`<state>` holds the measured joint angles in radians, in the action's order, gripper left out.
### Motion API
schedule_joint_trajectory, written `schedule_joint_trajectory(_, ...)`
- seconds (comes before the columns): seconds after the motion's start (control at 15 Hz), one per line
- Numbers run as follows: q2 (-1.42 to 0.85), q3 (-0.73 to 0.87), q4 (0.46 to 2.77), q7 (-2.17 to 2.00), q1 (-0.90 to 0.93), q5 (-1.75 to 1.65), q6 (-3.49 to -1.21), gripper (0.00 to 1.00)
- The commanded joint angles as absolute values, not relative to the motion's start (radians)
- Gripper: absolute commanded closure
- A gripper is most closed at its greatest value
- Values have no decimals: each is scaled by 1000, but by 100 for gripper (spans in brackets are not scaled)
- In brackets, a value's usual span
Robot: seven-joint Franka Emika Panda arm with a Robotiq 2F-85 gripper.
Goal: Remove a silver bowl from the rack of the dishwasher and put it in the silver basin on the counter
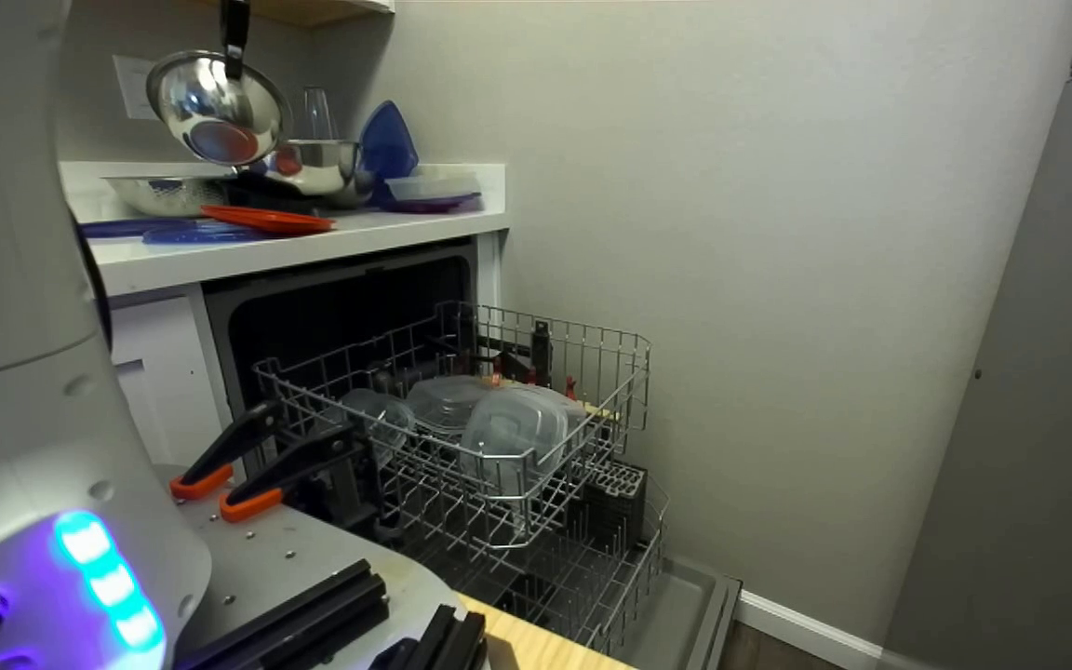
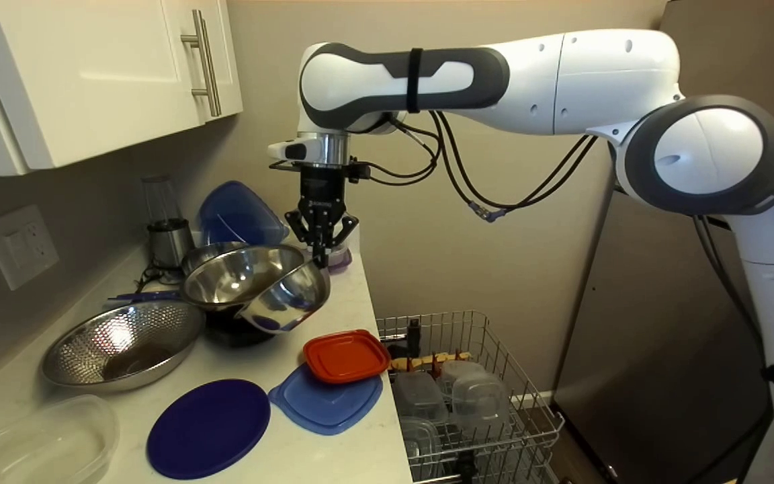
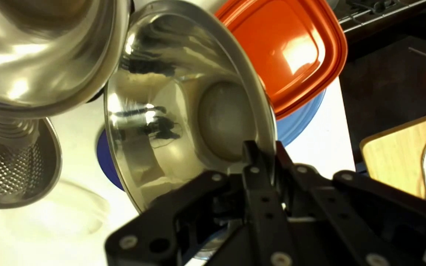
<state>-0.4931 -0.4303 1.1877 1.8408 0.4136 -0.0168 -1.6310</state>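
Hanging tilted above the counter point(image 2: 333, 460), between its front edge and the silver basin point(image 2: 219, 286), the silver bowl point(image 2: 289, 299) turns its mouth toward that basin; from where I stand I cannot tell whether they touch. The gripper point(image 2: 320, 261) has its fingers point(image 3: 256, 183) drawn narrow on the bowl's rim, one inside, one outside. I'd judge the bowl light, stiff and hard to break, yet slick enough to swivel, so best held by the rim. Counting outward: one bowl, one basin, one more steel vessel point(image 2: 209, 253) half hidden behind, one colander point(image 2: 105, 339) along the back edge, one red lid point(image 2: 347, 356) over one light blue lid point(image 2: 330, 409) at the front edge, one round dark blue lid point(image 2: 209, 429) between those edges, one clear tub point(image 2: 34, 437) toward the back, one upright blue lid point(image 2: 242, 212) near the far edge and one blender-like cup point(image 2: 170, 243) by the far back corner. Past the front edge, the dishwasher point(image 1: 336, 312) has its upper rack point(image 1: 596, 346) out over a lower rack point(image 1: 627, 596), the upper holding at least three clear containers point(image 2: 480, 402).
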Motion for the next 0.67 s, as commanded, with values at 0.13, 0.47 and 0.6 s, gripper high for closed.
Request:
schedule_joint_trajectory(0.13, -561, -488, 1082, 1956, 410, 114, -1513, 96)
schedule_joint_trajectory(0.47, -612, -470, 979, 1958, 488, 122, -1417, 96)
schedule_joint_trajectory(0.6, -612, -423, 926, 1951, 542, 15, -1412, 96)
